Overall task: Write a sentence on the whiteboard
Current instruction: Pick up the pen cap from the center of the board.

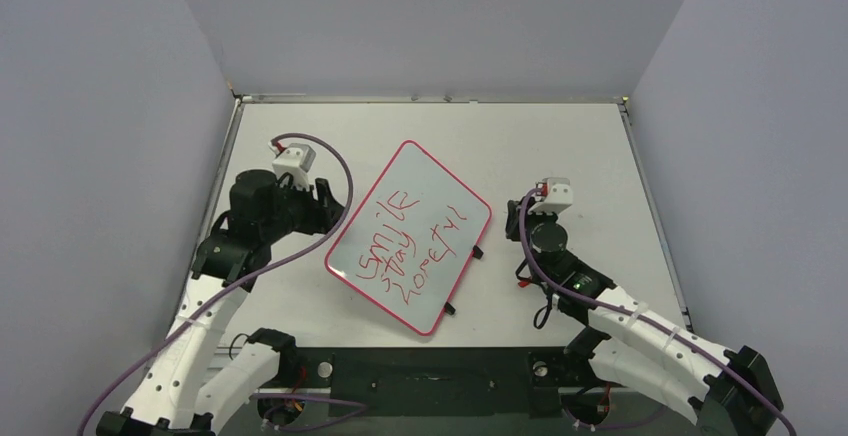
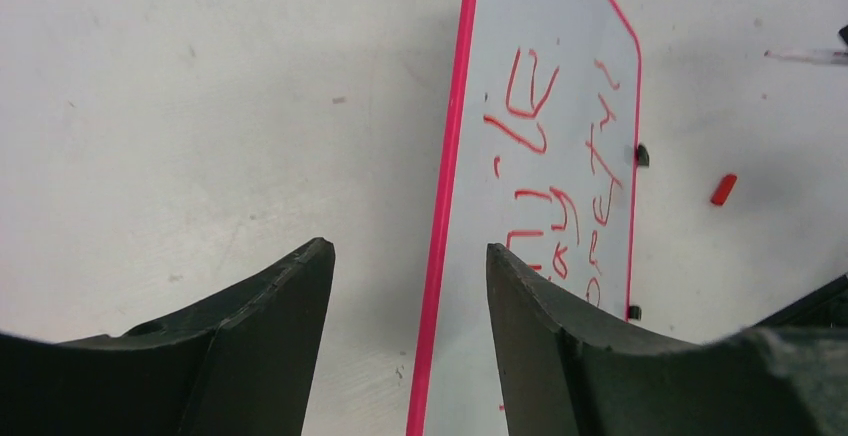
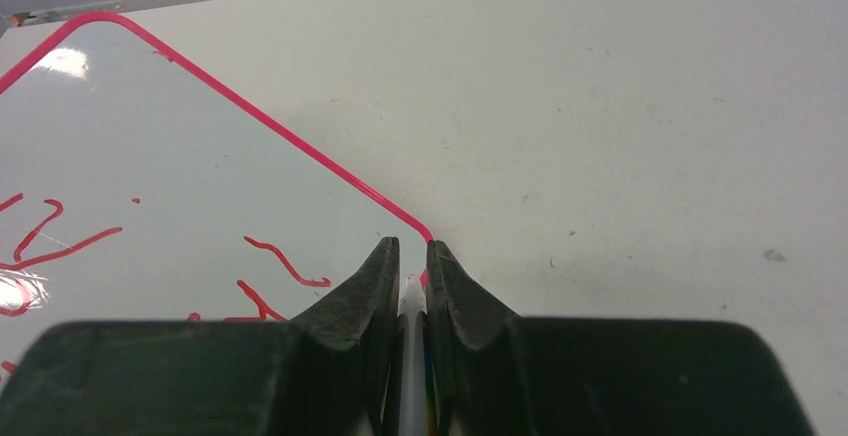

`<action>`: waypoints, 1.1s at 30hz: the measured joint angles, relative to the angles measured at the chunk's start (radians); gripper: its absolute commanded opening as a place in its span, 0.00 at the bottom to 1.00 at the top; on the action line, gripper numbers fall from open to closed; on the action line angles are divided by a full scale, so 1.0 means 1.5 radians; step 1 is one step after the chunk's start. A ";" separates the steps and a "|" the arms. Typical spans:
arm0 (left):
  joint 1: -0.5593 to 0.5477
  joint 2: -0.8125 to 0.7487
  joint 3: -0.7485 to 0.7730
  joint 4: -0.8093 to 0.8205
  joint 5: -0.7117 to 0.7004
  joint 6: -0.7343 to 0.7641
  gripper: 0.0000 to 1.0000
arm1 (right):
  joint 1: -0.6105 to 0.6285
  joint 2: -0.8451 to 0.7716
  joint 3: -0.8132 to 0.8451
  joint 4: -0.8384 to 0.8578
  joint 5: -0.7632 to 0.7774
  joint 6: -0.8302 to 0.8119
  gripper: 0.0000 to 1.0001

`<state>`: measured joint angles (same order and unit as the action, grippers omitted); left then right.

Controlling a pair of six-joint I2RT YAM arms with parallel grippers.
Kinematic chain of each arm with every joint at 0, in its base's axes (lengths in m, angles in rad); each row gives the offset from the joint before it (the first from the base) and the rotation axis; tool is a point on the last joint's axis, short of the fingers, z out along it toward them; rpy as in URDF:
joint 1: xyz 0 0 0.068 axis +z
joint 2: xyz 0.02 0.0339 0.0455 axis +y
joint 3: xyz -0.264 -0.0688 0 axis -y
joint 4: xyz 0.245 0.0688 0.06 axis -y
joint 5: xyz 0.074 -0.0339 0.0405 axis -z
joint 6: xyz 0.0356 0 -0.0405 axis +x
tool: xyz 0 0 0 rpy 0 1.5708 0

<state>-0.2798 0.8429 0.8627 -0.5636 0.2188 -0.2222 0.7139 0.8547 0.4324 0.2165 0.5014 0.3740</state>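
Writing: the red handwritten sentence [image 1: 410,246] gives you three lines, roughly "Smile", "stay", "hopeful" (the last word is scrawled and hard to read).
Board: you will find the large white rectangular whiteboard with the thin pink-red border [image 1: 420,191] flat on the white table [image 1: 560,146], turned cornerwise, between the two arms.
Clips: two small black clips [image 1: 478,252] sit on the board's edge nearest your right arm.
Left hand: your left gripper [image 2: 410,248] is released. Its dark fingers [image 2: 285,296] stand wide apart high in the air, left of the board's pink left edge, and neither one visibly presses on it.
Right hand: your right gripper [image 3: 412,251] is clenched on a slim white pen-like barrel [image 3: 412,301] (only a sliver shows between the fingers), just off the board's right corner.
Loose item: a small red cap-like piece [image 2: 723,189] lies on the table beyond the clip edge, apart from the board.
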 measured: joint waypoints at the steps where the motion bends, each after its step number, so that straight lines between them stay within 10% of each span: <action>1: 0.000 -0.002 0.027 -0.014 -0.012 0.004 0.55 | -0.001 -0.005 0.003 -0.009 0.002 -0.002 0.00; 9: -0.026 0.009 0.186 -0.027 -0.023 0.014 0.56 | -0.022 -0.031 0.121 -0.063 0.014 -0.019 0.00; 33: -0.531 0.547 0.394 0.100 -0.092 0.122 0.50 | -0.054 -0.184 0.280 -0.064 0.072 -0.051 0.00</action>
<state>-1.0763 1.6630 1.4540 -0.4133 0.0807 -0.0387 0.6334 0.5785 0.8520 0.1207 0.6098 0.2977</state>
